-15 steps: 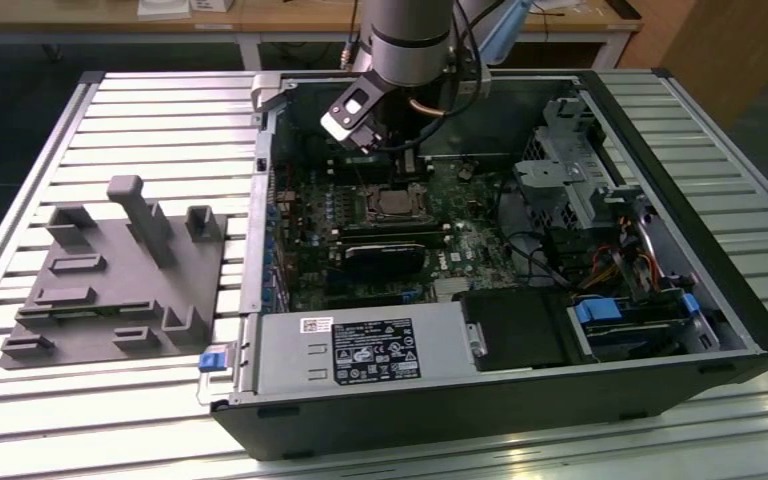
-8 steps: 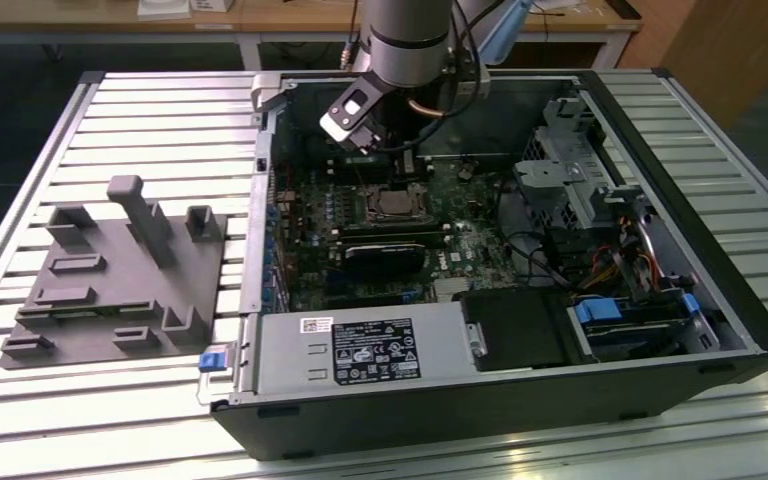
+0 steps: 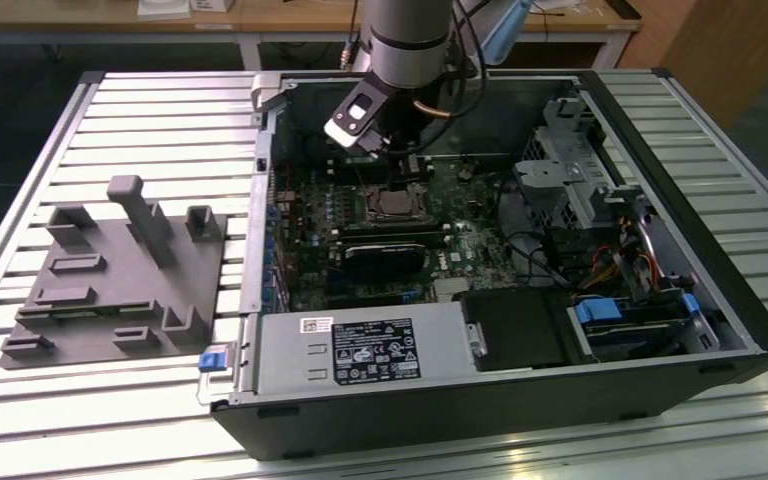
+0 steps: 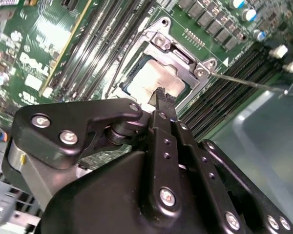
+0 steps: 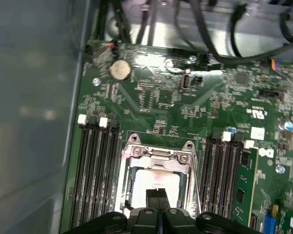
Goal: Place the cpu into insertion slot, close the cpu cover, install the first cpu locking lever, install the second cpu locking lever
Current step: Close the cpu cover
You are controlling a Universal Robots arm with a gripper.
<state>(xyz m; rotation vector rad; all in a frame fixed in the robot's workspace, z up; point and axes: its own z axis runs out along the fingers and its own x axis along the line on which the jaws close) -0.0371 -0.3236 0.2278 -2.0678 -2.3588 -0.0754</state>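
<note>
One cpu [image 5: 147, 178], one cpu cover [image 5: 158, 162], one gripper [image 5: 158, 193], one case [image 3: 518, 405], one grey jig [image 3: 104, 285].

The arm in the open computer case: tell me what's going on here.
The arm's gripper hangs inside the open computer case, over the motherboard. Its jaws are together, with the tips at or just above the cpu. The cpu sits in its socket, and the cpu cover appears to lie down around it. A thin wire lever sticks out beside the socket, apparently unlatched.

The cpu [image 5: 154, 179] shows pale matt metal, the cpu cover [image 5: 158, 157] shiny silvery metal, the gripper [image 5: 157, 194] matt black.
</note>
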